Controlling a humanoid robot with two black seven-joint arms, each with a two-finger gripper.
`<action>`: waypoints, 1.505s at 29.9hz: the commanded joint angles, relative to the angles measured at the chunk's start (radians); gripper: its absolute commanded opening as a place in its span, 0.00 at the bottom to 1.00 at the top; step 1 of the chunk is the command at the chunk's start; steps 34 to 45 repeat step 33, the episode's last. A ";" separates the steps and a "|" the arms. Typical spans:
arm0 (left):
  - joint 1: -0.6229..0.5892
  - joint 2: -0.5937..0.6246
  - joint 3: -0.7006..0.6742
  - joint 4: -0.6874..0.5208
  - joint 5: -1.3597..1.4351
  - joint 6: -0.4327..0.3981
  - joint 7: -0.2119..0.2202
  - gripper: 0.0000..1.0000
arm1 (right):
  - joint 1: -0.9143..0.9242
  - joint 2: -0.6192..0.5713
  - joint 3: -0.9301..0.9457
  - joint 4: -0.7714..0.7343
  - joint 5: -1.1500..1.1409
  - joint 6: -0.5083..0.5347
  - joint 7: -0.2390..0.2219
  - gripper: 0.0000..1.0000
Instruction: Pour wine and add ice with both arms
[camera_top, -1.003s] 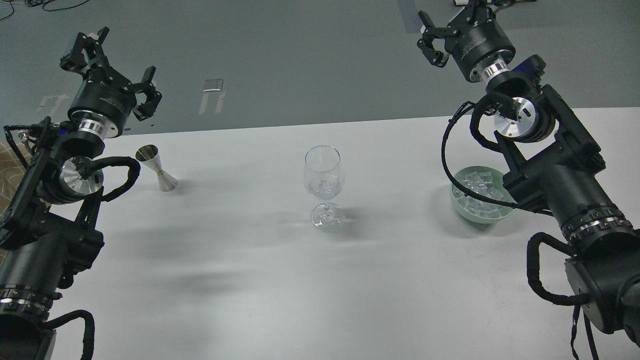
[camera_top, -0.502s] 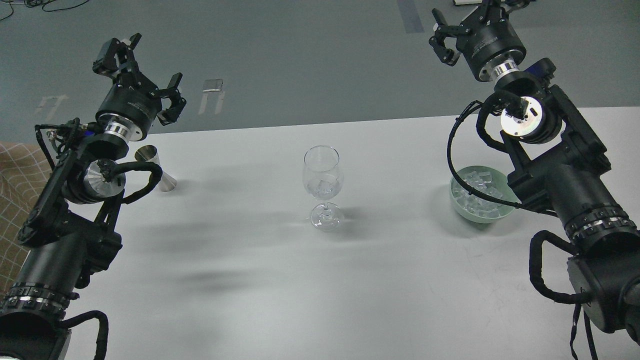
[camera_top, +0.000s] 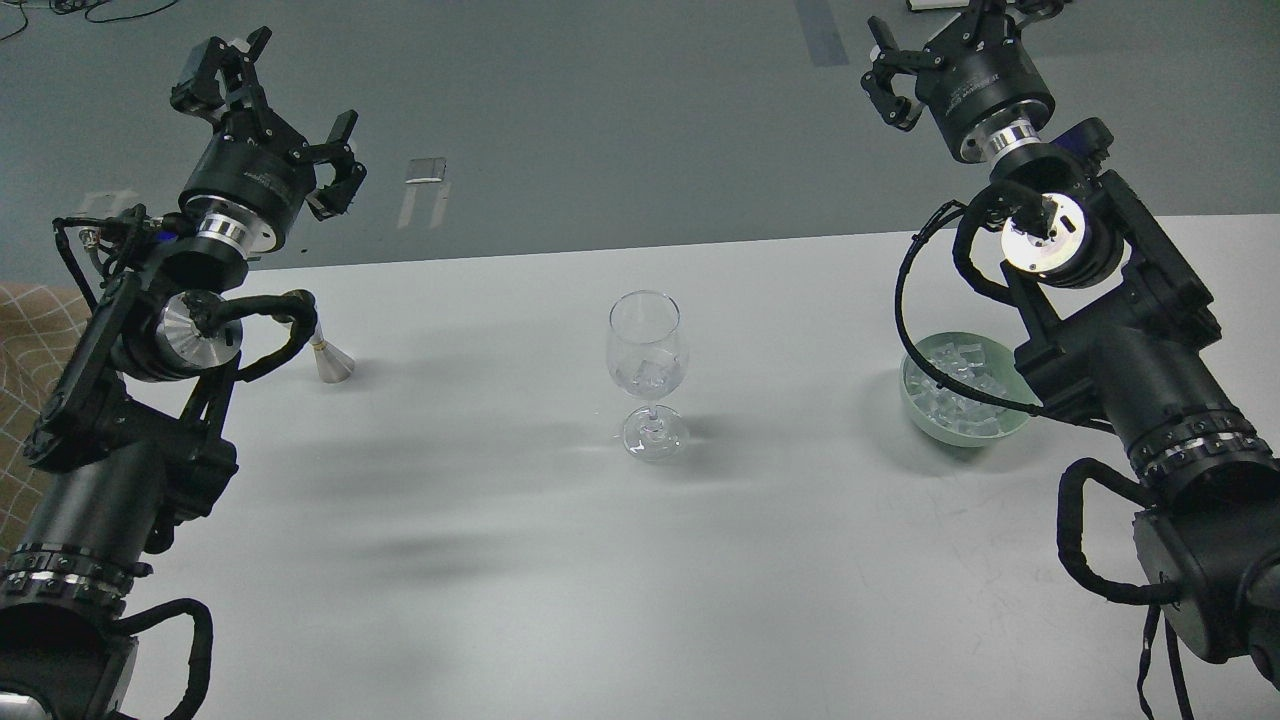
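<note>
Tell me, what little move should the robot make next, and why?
Probably lower the left gripper toward the metal jigger. Both grippers hang open and empty above the table; the right gripper is partly cut off. The wine glass seems to hold an ice cube or two; whether wine is in it is unclear.

White table: jigger, wine glass, ice bowl.

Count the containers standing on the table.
3: a metal jigger at left, partly hidden behind the left arm's cable; a wine glass in the middle; a green bowl of ice at right.
</note>
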 joint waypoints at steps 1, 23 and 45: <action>-0.002 0.000 0.000 -0.002 -0.003 0.000 0.000 0.98 | -0.001 0.000 -0.002 0.003 0.004 0.002 0.000 0.99; -0.018 -0.007 -0.002 -0.012 -0.004 -0.008 0.006 0.98 | -0.008 -0.002 0.000 0.006 0.007 0.001 0.005 0.99; -0.016 -0.003 -0.002 -0.015 -0.006 -0.008 0.008 0.98 | -0.011 0.000 0.000 0.007 0.007 0.001 0.006 0.99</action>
